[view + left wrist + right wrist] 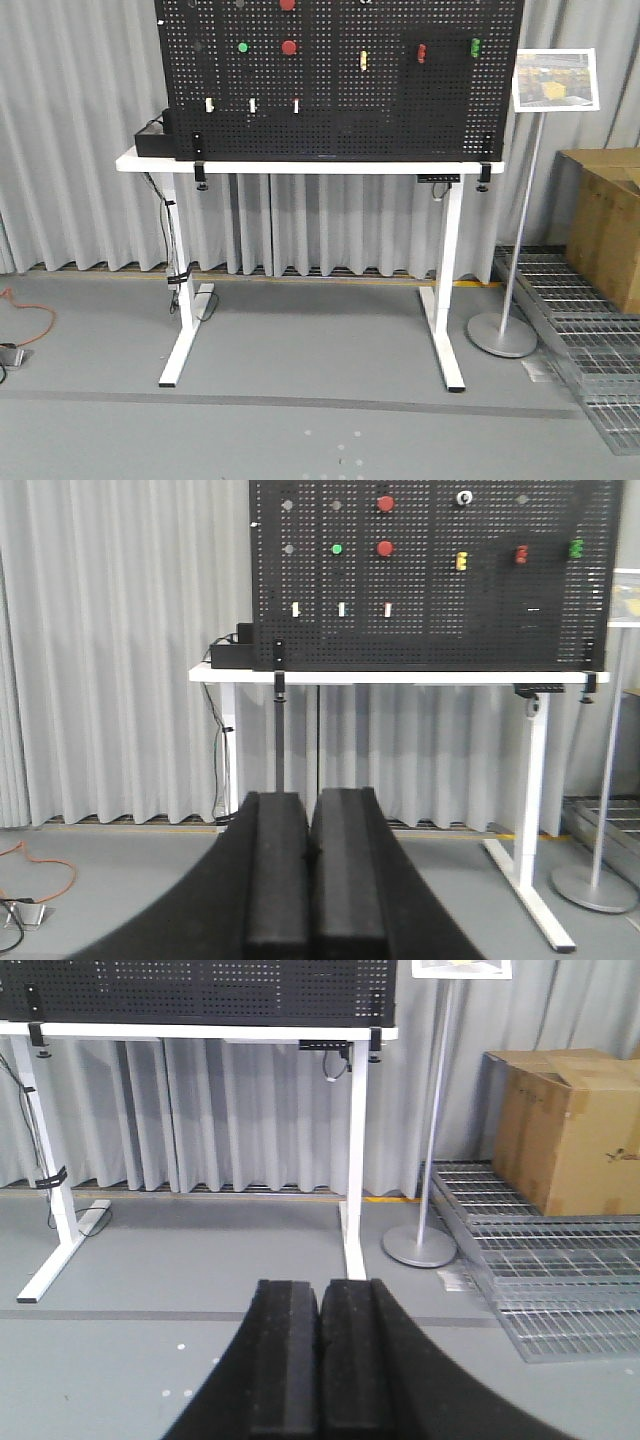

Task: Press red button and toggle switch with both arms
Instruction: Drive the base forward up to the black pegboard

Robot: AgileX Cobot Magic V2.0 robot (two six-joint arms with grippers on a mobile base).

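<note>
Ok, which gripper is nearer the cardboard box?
Right. The right gripper has the cardboard box ahead to its right; the left gripper faces the table's left end, box unseen.

Curtained test lab: pegboard [340, 125], steel grating [600, 350]

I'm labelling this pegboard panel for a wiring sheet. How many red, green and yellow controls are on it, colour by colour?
Red controls: 3
Green controls: 2
Yellow controls: 1
Total: 6
</note>
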